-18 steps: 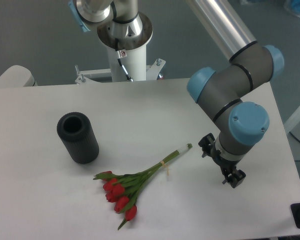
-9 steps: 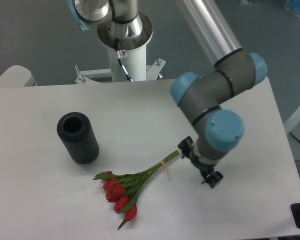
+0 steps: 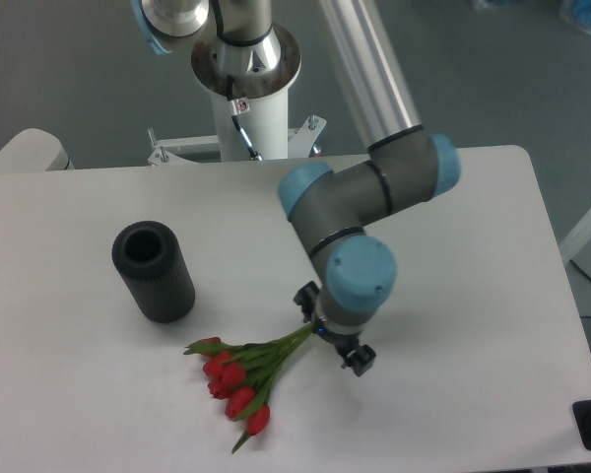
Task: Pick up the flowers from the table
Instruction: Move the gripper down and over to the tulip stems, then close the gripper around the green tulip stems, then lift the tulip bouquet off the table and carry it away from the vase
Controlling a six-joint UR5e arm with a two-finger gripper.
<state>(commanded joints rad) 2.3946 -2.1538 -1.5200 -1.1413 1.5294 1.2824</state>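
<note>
White and smooth, the counter (image 3: 453, 246) with its rounded corners lies under the gripper (image 3: 333, 337), which sits low over the stem end of the flowers (image 3: 238, 372); its fingers are spread wide open. From there the thin green stems run down and left to the red tulip buds, so the bunch's long axis slants away from the gripper. Farther left, well apart, a black ribbed cylinder (image 3: 155, 272) stands upright.

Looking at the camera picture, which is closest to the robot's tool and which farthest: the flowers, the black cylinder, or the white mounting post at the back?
From the tool:
1. The flowers, their stems right under it, blooms to its left.
2. The black cylinder, farther left.
3. The white post, at the table's back edge.
</note>
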